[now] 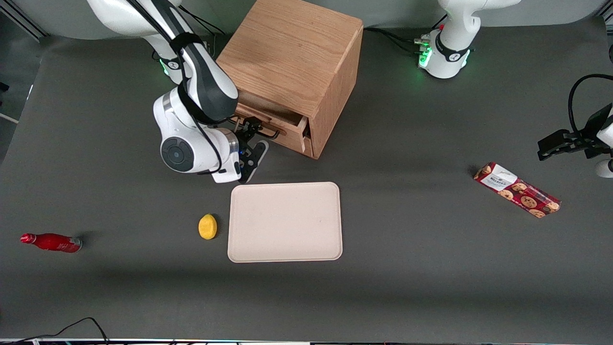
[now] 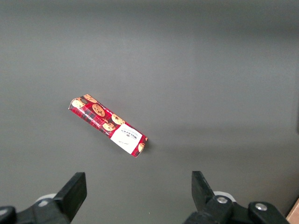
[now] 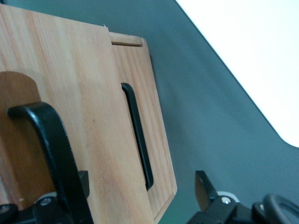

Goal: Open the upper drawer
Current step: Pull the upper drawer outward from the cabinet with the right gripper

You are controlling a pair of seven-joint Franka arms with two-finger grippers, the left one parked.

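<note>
We saw the right arm's gripper, fingers spread and gripping nothing, right at the upper drawer, which stood partly pulled out. Its black handle lay against one finger (not squarely between both), so we judged a closing might miss it, or a skewed pull might drag the cabinet.

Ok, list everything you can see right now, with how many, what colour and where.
cabinet: one, oak, far from the front camera, mid table.
upper drawer: one, light wood, black bar handle, pulled partly out.
bottom drawer: one, light wood, black handle, below it.
tray: one, cream, in front of the cabinet.
lemon: one, yellow, beside the tray.
bottle: one, red, lying toward the working arm's end.
biscuit pack: one, red, toward the parked arm's end.
pincer: one, black, at the upper drawer's handle.
</note>
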